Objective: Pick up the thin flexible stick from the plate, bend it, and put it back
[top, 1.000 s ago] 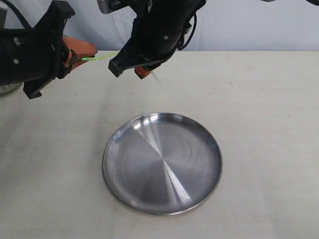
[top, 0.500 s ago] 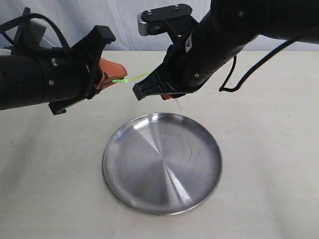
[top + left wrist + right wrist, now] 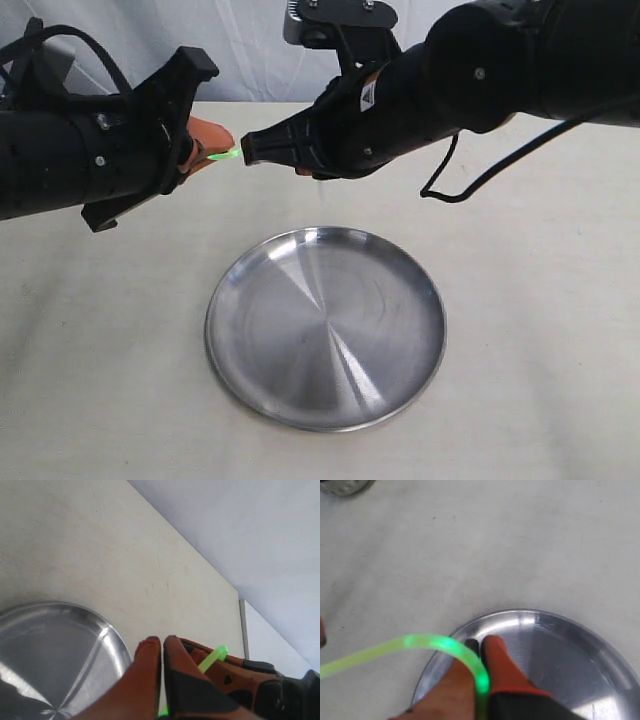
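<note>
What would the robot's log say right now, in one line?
step: bend | left gripper: shut on stick | right gripper: shut on stick | stick: curved, in air | plate: empty

My left end effector point(image 3: 216, 146) and right end effector point(image 3: 252, 150) hide most of the stick point(image 3: 227, 154); wrist views cut the plate point(image 3: 60, 640) off.

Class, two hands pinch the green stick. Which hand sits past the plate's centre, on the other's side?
The right hand: its tip lies left of the plate's centre in the exterior view; the left hand is on its own side.
</note>
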Robot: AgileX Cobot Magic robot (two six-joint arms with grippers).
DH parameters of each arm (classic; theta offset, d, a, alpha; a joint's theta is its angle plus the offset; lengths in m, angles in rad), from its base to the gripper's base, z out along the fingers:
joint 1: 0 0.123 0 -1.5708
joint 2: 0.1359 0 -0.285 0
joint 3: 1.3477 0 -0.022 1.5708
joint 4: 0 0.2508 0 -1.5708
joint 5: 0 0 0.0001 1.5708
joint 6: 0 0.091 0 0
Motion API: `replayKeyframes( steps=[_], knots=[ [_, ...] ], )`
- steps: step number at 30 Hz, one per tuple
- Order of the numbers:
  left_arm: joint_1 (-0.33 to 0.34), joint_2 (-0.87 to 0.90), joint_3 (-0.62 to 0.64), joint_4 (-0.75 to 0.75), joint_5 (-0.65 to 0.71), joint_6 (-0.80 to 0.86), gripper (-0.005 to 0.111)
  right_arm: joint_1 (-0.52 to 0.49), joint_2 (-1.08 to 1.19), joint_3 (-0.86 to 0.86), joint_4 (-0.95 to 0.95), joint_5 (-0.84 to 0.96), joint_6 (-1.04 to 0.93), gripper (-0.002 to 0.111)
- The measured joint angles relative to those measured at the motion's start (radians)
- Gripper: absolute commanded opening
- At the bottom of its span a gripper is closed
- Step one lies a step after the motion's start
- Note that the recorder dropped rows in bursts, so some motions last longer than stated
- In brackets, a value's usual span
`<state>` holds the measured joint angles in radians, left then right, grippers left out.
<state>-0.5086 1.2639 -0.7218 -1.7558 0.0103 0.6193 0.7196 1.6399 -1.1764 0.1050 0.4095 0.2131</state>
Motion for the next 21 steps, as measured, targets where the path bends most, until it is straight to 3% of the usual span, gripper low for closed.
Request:
replayKeyframes(
  steps=[21],
  knots=[
    [0.000, 0.000, 0.000, 0.000, -0.024, -0.035, 0.000, 0.000, 0.000, 0.011, 0.092, -0.068, 0.068, 0.000]
  ],
)
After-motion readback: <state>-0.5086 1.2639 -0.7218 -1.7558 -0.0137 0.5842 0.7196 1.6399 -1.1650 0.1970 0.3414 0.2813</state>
